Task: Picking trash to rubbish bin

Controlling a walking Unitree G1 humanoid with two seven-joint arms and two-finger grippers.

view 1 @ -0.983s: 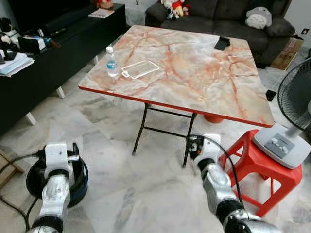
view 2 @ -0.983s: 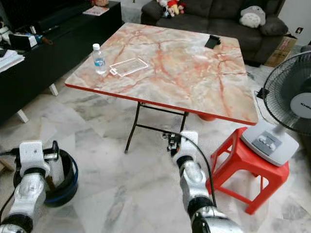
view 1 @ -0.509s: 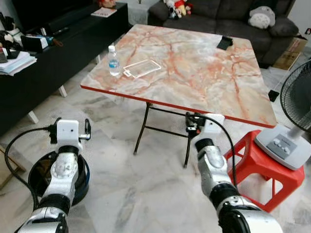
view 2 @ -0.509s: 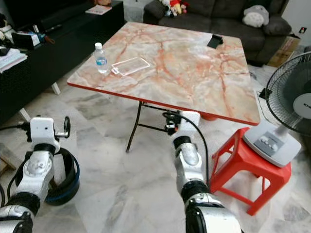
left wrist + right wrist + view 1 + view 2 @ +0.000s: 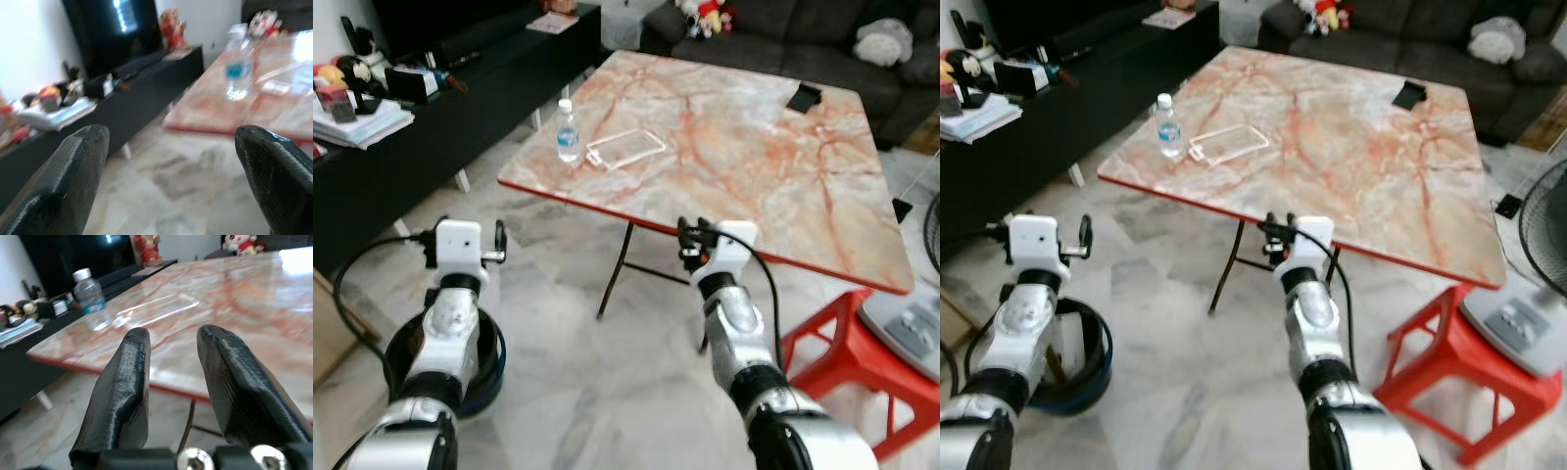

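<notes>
A small water bottle (image 5: 568, 132) with a blue label stands near the left corner of the marble-patterned table (image 5: 754, 176). Beside it lies a clear flat plastic tray (image 5: 625, 149). A black rubbish bin (image 5: 1089, 354) with a blue rim sits on the floor at the left, under my left arm. My left gripper (image 5: 465, 233) is raised over the bin, fingers spread wide and holding nothing. The right gripper (image 5: 691, 237) hovers just before the table's near edge, its fingers (image 5: 129, 382) a little apart and holding nothing. Both point toward the bottle (image 5: 93, 301).
A black TV cabinet (image 5: 431, 117) with papers runs along the left. A red stool (image 5: 862, 377) and a floor fan's base (image 5: 911, 328) stand at the right. A small black object (image 5: 803, 96) lies on the table's far corner; a dark sofa (image 5: 783, 29) is behind.
Both arms have risen, the right gripper now well above table height. The view has shifted, so the table and bottle now sit further right in the picture.
</notes>
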